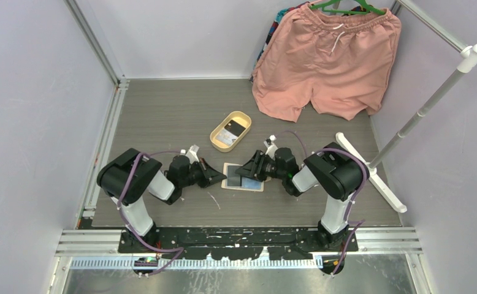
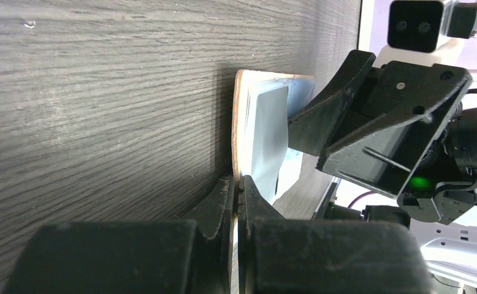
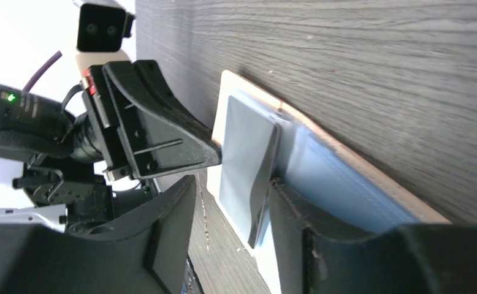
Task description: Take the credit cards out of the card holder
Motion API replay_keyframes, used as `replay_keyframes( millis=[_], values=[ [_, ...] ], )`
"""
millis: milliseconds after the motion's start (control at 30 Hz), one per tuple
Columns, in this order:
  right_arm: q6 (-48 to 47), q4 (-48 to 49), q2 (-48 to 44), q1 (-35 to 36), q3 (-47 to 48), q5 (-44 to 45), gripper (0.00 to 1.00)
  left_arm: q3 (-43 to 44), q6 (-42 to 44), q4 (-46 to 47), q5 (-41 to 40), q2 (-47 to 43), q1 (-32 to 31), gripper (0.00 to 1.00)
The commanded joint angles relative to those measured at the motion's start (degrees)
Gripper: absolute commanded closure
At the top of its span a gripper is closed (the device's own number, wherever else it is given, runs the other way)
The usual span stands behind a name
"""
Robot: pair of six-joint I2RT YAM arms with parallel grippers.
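The card holder lies open on the table, tan outside and pale blue-grey inside. My left gripper is shut on its tan left edge. My right gripper stands open over the holder from the right. A blue-grey credit card sticks up out of a pocket, its edge lifted between the right fingers and close to the right-hand finger. Another credit card, dark with a white part, lies in the cream-yellow tray.
The oval tray sits just behind the holder. Pink shorts hang on a hanger at the back right. A white rack pole slants down to its base beside the right arm. A metal rail borders the left side.
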Motion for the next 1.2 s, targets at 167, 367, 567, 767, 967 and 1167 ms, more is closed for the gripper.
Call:
replay_keyframes(
  millis=[167,367,567,767,967,1167],
  values=[
    [2.9,-2.6,3.7,4.1,0.1,-10.2,0.81,-0.7,2.9,-8.0,-4.0,3.6,-1.4,1.0],
    [3.2,-2.2,3.8,4.0,-0.1,-10.1,0.93,-0.6,2.9,-7.3,-3.5,4.7,-1.4,1.0],
    [3.6,-2.1,3.5,4.1,-0.8,-9.8,0.99,-1.0,2.5,-6.0,-3.4,5.3,-1.3,1.0],
    [3.7,-2.2,2.0,3.4,-2.5,-10.0,0.99,-1.5,2.6,-6.1,-3.8,5.1,-1.4,1.0],
    [3.3,-2.6,1.4,2.8,-4.0,-10.0,0.99,-1.4,2.6,-6.0,-4.0,5.3,-1.3,1.0],
    [3.4,-2.6,1.1,2.7,-4.7,-9.2,0.96,-1.4,2.4,-6.2,-4.3,5.3,-1.3,1.0]
  ],
)
